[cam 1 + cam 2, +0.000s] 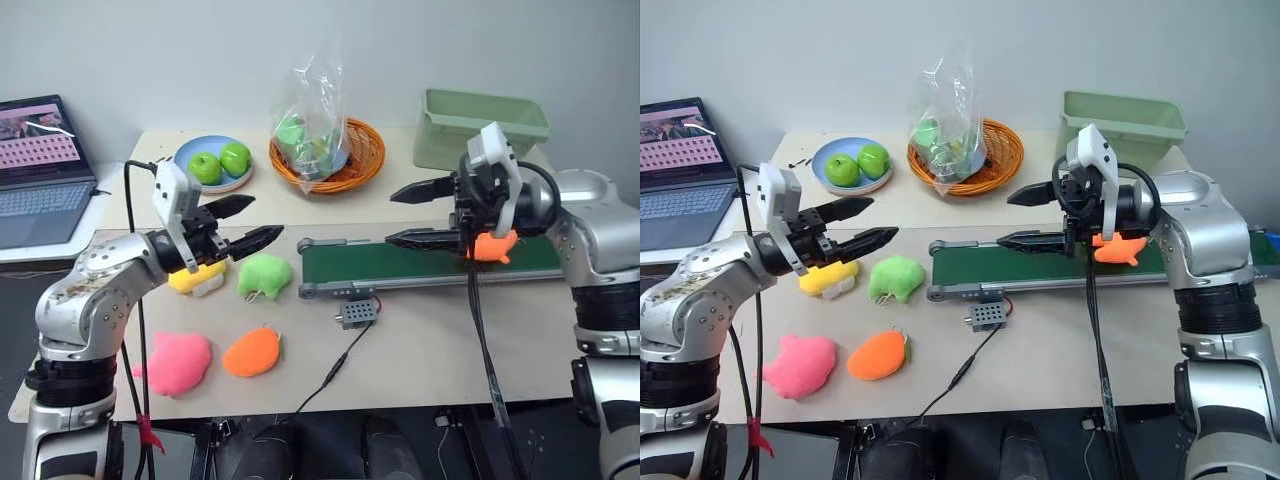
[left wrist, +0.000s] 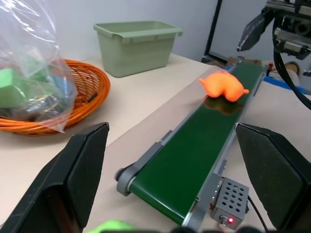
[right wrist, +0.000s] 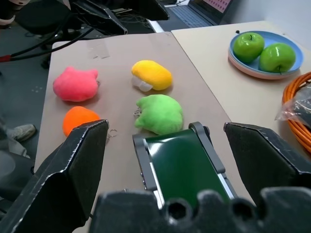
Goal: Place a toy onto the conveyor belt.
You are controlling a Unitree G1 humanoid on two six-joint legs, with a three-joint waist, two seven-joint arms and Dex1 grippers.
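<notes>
The toy [image 1: 492, 246], a small orange plush with lobed fins, lies on the conveyor belt [image 1: 400, 262] toward its right end; it also shows on the green belt [image 2: 184, 155] as the orange toy [image 2: 222, 85]. My right gripper [image 1: 392, 216] hovers over the belt, pointing left, open and empty, with the toy below its wrist and outside the fingers. My left gripper [image 1: 262, 218] stands open and empty off the belt's left end, above a yellow plush [image 1: 195, 278].
A green plush [image 1: 264, 274], a pink plush [image 1: 178, 361] and an oval orange plush [image 1: 251, 352] lie at the front left. A wired control box [image 1: 357, 313] sits by the belt. Behind are a plate of apples [image 1: 212, 165], a basket [image 1: 327, 150], a green bin [image 1: 480, 125] and a laptop [image 1: 40, 170].
</notes>
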